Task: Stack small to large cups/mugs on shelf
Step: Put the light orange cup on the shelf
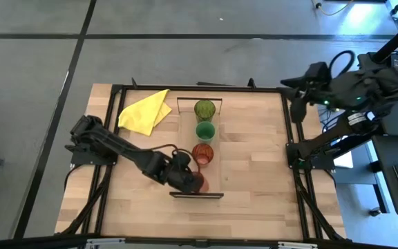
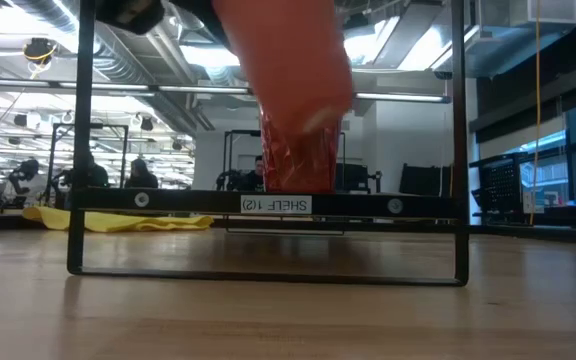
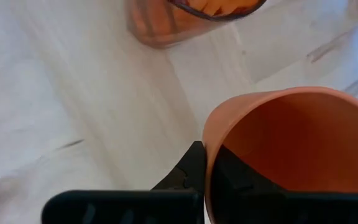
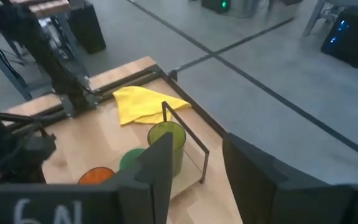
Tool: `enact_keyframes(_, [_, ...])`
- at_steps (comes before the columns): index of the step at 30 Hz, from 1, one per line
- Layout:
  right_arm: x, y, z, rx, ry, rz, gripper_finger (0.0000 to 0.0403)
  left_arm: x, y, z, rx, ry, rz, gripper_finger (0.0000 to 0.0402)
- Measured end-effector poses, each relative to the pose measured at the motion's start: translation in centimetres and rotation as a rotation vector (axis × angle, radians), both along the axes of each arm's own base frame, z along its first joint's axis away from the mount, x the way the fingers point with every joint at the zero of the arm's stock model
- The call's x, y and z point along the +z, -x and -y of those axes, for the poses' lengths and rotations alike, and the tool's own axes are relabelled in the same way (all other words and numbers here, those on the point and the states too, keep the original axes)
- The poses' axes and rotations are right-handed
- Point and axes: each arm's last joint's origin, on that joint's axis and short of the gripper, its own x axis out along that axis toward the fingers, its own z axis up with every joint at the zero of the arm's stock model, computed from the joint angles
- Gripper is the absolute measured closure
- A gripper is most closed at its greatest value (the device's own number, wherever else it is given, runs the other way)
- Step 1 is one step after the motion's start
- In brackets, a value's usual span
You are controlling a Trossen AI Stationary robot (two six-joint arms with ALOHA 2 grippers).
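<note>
The light-wood shelf (image 1: 215,173) runs from far to near in the middle of the table. On it stand the olive-green tumbler (image 1: 204,109) at the far end, then the bright green tumbler (image 1: 205,131), then the red-brown ribbed tumbler (image 1: 202,153). My left gripper (image 1: 189,180) is shut on the small orange-red tumbler (image 1: 198,182) over the shelf's near end. In the low view the orange-red tumbler (image 2: 288,60) shows above the shelf (image 2: 168,201), in front of the ribbed tumbler (image 2: 298,160). My right gripper (image 4: 194,180) is open and empty, off the table's far right corner. My left gripper holds the orange-red tumbler by its rim (image 3: 209,146), one finger (image 3: 188,171) outside the wall and the other finger (image 3: 232,180) inside the mouth. The fingers come from the table's left. The tumbler is lifted clear above the shelf's near end and looks tilted.
A crumpled yellow cloth (image 1: 144,112) lies on the tabletop at the far left, beside the shelf's far end. Thin dark brackets (image 1: 196,196) stand at both short ends of the shelf. A black frame (image 1: 292,138) edges the table.
</note>
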Motion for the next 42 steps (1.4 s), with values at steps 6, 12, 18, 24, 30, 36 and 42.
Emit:
enact_keyframes(6, [0.3, 1.2, 0.4, -0.021, 0.006, 0.031, 0.0263, -1.1, -1.0, -0.2, 0.043, 0.004, 0.002, 0.0401])
enact_keyframes(12, [-0.4, 0.2, 0.1, -0.014, 0.032, -0.024, 0.0263, -0.6, -1.2, -1.5, 0.055, 0.006, -0.008, 0.0401])
enact_keyframes(18, [-2.5, -1.5, -0.3, -0.025, 0.042, -0.121, 0.0263, 0.1, -1.5, -2.0, 0.015, 0.017, -0.028, 0.0401])
enact_keyframes(24, [-3.8, -1.8, -0.4, -0.047, 0.025, -0.155, 0.0263, 0.1, -1.4, -1.7, -0.003, 0.035, -0.044, 0.0401])
enact_keyframes(30, [-3.3, -0.5, -0.1, -0.057, 0.001, -0.106, 0.0263, -0.4, -1.6, -1.9, 0.005, 0.027, -0.057, 0.0401])
enact_keyframes(36, [-2.8, 1.1, 0.4, -0.082, -0.005, -0.053, 0.0263, -1.7, -2.6, -1.6, -0.019, 0.047, -0.069, 0.0401])
enact_keyframes(42, [-2.6, 1.6, 0.5, -0.083, -0.009, -0.039, 0.0263, -1.7, -2.8, -1.5, -0.017, 0.04, -0.055, 0.0402])
